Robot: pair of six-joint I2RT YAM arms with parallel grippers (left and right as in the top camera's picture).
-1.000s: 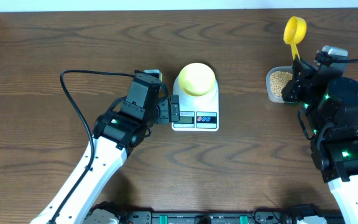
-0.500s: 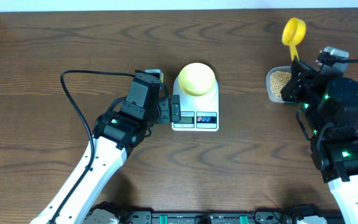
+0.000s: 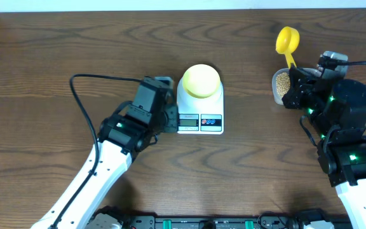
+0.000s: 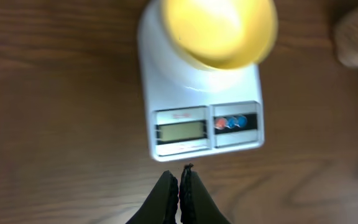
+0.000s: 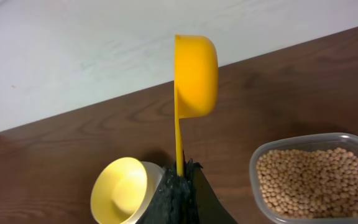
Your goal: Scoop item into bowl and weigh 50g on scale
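The dark brown table (image 3: 43,51) shows matt wood grain; the flat white scale (image 4: 166,93) is smooth plastic, the bright yellow scoop (image 5: 194,68) glossy plastic.

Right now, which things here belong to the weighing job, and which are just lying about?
For the job: beans, in the clear tub; yellow scoop, held by the right gripper; pale yellow bowl, on the white scale.
Just there: a looping black cable.

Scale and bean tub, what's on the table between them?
Nothing; the overhead view shows only bare table between the scale and the tub of beans.
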